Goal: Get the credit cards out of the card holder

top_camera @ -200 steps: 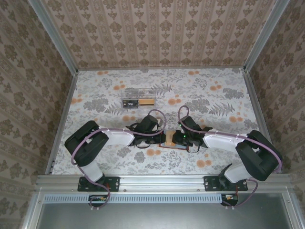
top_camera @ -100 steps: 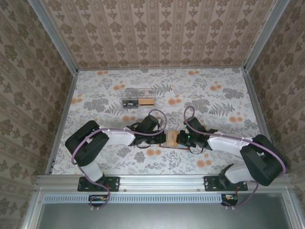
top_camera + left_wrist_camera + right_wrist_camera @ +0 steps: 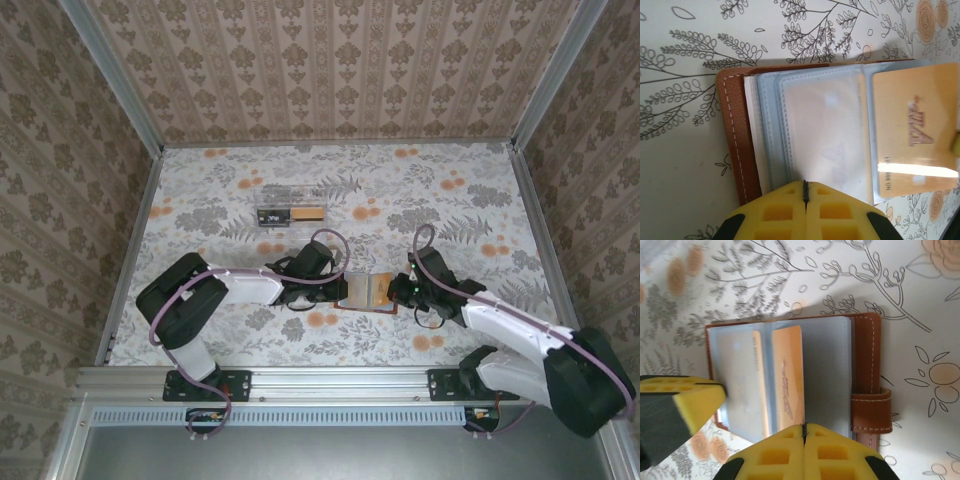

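The card holder [image 3: 356,291] lies open on the flowered table between my two grippers, its brown stitched rim [image 3: 735,150] framing blue-grey sleeves. An orange-tan credit card [image 3: 915,135] marked VIP sticks out past the sleeves. My left gripper [image 3: 806,184] is shut, its yellow tips resting on a pale sleeve. My right gripper [image 3: 803,427] is shut on the near edge of the orange card [image 3: 787,380], which is tilted beside a blue-grey page. The holder's strap loop [image 3: 870,412] lies just right of those jaws. In the top view the card [image 3: 381,290] sits against the right gripper [image 3: 398,290].
A clear plastic oblong box [image 3: 290,213] lies on the table behind the left arm. Wallpapered walls and metal rails enclose the table on three sides. The left gripper's finger [image 3: 685,400] shows at the left of the right wrist view.
My right arm has swung out to the right, and the orange card has slid right with it, away from the holder's middle. The left arm has stayed put.
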Available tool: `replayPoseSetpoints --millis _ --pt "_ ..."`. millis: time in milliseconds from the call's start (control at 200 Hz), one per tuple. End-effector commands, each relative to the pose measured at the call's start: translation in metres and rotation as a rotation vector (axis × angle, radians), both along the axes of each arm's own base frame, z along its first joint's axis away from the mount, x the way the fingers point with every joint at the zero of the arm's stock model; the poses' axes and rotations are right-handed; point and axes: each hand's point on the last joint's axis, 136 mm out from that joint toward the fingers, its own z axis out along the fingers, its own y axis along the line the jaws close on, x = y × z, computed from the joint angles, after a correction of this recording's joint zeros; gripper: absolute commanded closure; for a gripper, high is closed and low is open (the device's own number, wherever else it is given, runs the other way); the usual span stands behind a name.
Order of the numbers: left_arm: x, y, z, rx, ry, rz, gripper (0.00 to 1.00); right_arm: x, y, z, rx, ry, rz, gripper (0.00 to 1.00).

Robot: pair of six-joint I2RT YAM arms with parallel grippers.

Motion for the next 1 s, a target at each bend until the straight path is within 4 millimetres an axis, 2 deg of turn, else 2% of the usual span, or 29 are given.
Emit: replayPoseSetpoints --millis 0,145,255,305,340,445,525,565,635,850,995 --pt "-0.001 0.008 0.002 0.048 0.005 0.01 1.0 -0.014 -0.012 -0.002 -0.05 0.014 0.021 1.0" --pt "0.001 0.004 0.021 0.024 -0.034 -0.002 1.0 -0.015 -0.009 0.011 -0.026 -0.026 0.046 1.0" --pt "0.003 0.004 0.039 0.001 -0.07 -0.002 0.88 -0.014 -0.003 0.021 -0.006 -0.059 0.088 1.0" --pt "0.004 0.006 0.048 -0.007 -0.091 0.003 0.78 -0.014 0.0 0.026 -0.002 -0.074 0.109 1.0" --pt "0.005 0.008 0.055 -0.009 -0.109 0.007 0.66 -0.013 0.001 0.03 -0.002 -0.085 0.12 1.0" --pt "0.008 0.019 0.077 -0.012 -0.168 0.033 0.48 -0.01 0.007 0.049 -0.02 -0.137 0.176 1.0" --pt "0.01 0.034 0.095 -0.005 -0.214 0.066 0.24 -0.007 0.015 0.066 -0.039 -0.183 0.233 1.0" --pt "0.011 0.042 0.101 0.004 -0.236 0.084 0.18 -0.005 0.019 0.074 -0.054 -0.205 0.263 1.0" --pt "0.013 0.062 0.115 0.018 -0.28 0.127 0.02 -0.001 0.027 0.087 -0.098 -0.244 0.326 1.0" --pt "0.006 0.13 0.156 0.014 -0.391 0.254 0.0 0.024 0.069 0.12 -0.232 -0.363 0.556 1.0" --pt "-0.007 0.175 0.175 0.003 -0.456 0.33 0.0 0.05 0.101 0.13 -0.376 -0.442 0.705 1.0"
